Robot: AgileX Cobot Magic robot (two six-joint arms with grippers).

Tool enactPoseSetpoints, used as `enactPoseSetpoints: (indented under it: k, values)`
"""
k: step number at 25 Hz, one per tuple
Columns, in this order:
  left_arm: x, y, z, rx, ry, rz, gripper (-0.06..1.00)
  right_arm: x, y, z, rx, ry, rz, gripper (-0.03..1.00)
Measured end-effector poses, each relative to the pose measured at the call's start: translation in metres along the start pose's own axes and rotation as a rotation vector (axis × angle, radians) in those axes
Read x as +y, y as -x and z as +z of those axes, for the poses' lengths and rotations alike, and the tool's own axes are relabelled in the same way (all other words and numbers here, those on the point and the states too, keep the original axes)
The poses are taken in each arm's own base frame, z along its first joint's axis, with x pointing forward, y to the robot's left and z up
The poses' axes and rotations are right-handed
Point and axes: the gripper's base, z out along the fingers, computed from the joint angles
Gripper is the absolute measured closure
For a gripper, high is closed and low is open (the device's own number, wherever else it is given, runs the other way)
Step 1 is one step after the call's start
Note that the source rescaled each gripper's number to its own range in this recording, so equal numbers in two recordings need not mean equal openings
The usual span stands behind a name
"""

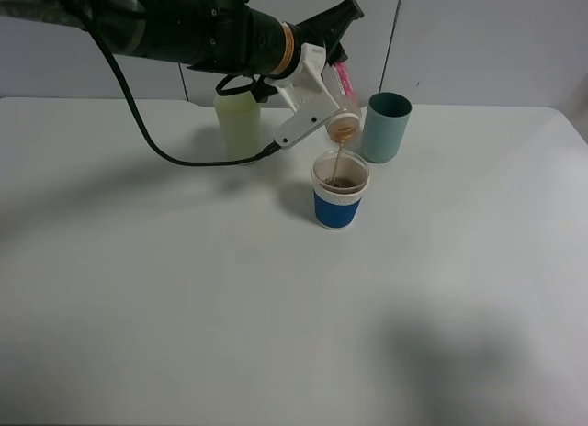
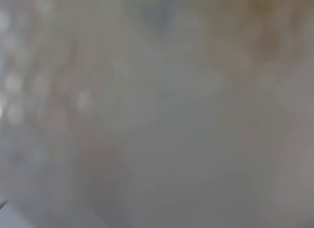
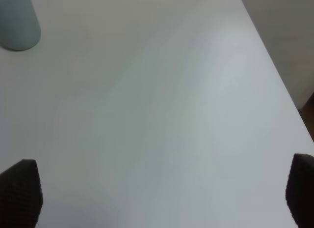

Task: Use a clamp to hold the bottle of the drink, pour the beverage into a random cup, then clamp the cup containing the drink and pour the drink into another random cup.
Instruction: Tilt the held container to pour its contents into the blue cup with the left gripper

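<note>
While the left clamp (image 1: 338,95) sits closed on the bottle (image 1: 344,121), the high camera shows the bottle tipped neck-down above the blue-sleeved cup (image 1: 339,202). A thin stream of beverage (image 1: 340,160) runs into it, and brown is pooled inside. The yellow-green tumbler (image 1: 238,123) stands behind the arm, apart from that cup. The teal cup (image 1: 386,126) is just beside the bottle, untouched. Step in hand, I'd say: the first pour, bottle to cup, well along. The left wrist view is all blur, pale with a tan smudge, and nothing is readable there. In the right wrist view the right clamp (image 3: 159,193) has its fingers wide apart over the bare table (image 3: 171,90), holding nothing, with a pale cup, likely the teal one, at the far edge. Next probably calls for righting the bottle, setting it down clear of the cups, then gripping the blue-sleeved cup gently and tilting it over the tumbler.
</note>
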Motion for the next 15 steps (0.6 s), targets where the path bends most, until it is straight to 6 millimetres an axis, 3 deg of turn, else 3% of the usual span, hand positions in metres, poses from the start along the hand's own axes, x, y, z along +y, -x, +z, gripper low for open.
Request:
enactPoseSetpoints:
  k: [7, 15]
  values:
    - [0.012, -0.008, -0.001, 0.024, 0.035, 0.016, 0.94, 0.0, 0.0, 0.0, 0.0, 0.0, 0.0, -0.03]
    - [0.013, -0.008, -0.001, 0.023, 0.036, 0.047, 0.94, 0.0, 0.0, 0.0, 0.0, 0.0, 0.001, -0.03]
